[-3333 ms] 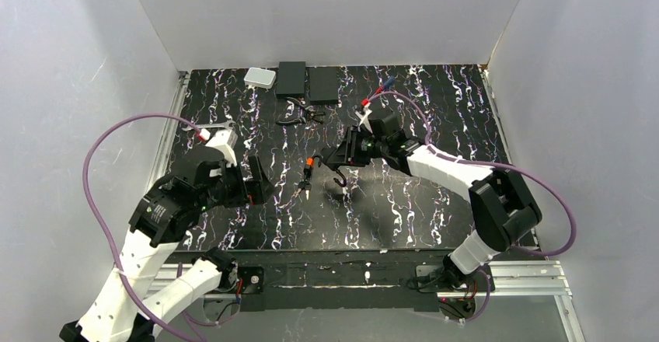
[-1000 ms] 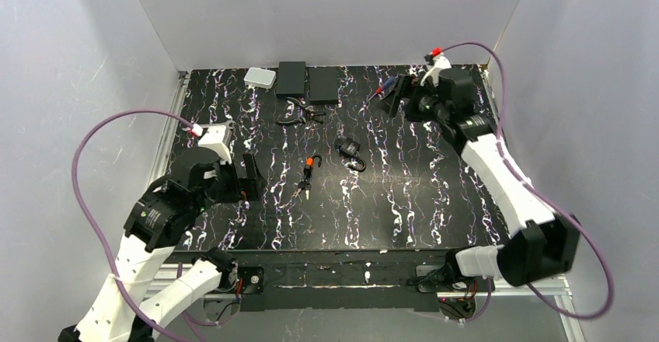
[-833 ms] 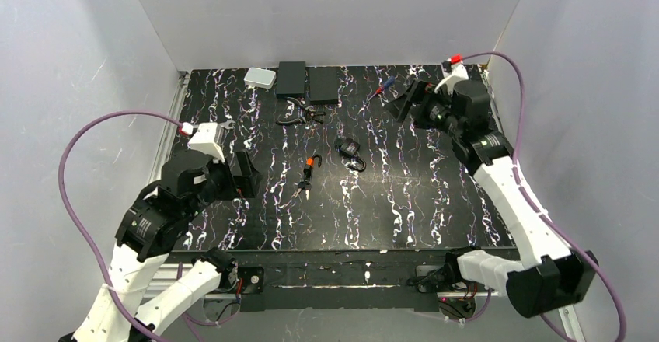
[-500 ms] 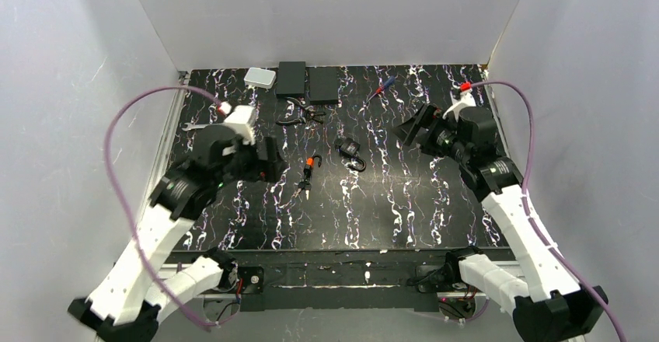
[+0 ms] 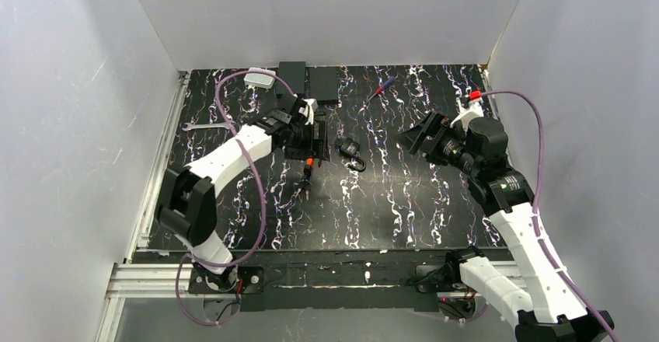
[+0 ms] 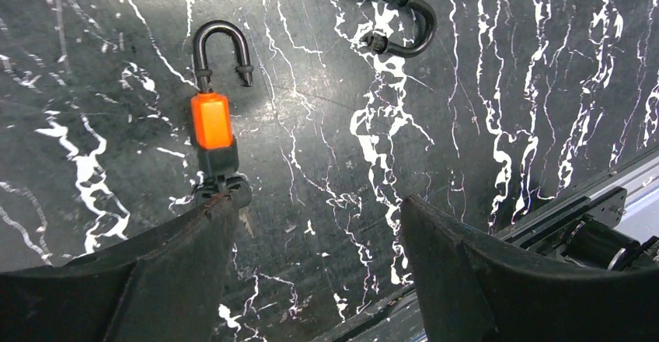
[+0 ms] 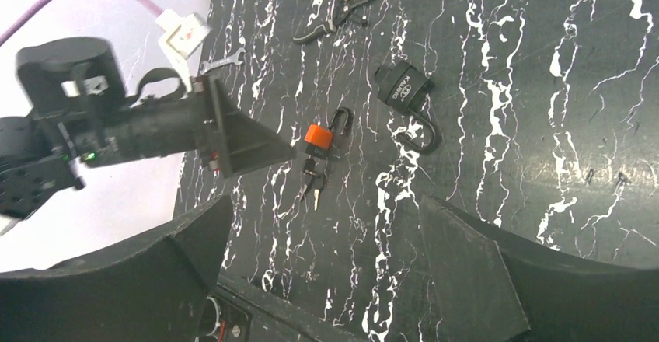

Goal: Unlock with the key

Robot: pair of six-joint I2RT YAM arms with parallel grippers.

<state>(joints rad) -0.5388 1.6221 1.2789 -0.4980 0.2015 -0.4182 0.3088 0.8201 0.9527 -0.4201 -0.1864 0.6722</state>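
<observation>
Out from the near edge, about mid-width on the black marbled worktop, lies the key. It is at the near end of an orange and black padlock, whose open shackle is at the far end.

The left gripper is low over the key, reaching in from the left. Its jaws stand fairly wide with only bare worktop between them. The fingertips are still above the key, not touching it.

Just right of the key, and apart from it, is the black padlock, its shackle swung open toward the near right.

Further right, the right gripper hangs above the worktop over its right half. Its jaws are spread wide and hold nothing.

A wrench lies by the left edge. Beyond the key are pliers, mostly hidden by the left arm in the top view.

A screwdriver lies toward the far edge, right of centre. Along the far edge, left of centre, sit a white box and two black boxes.
</observation>
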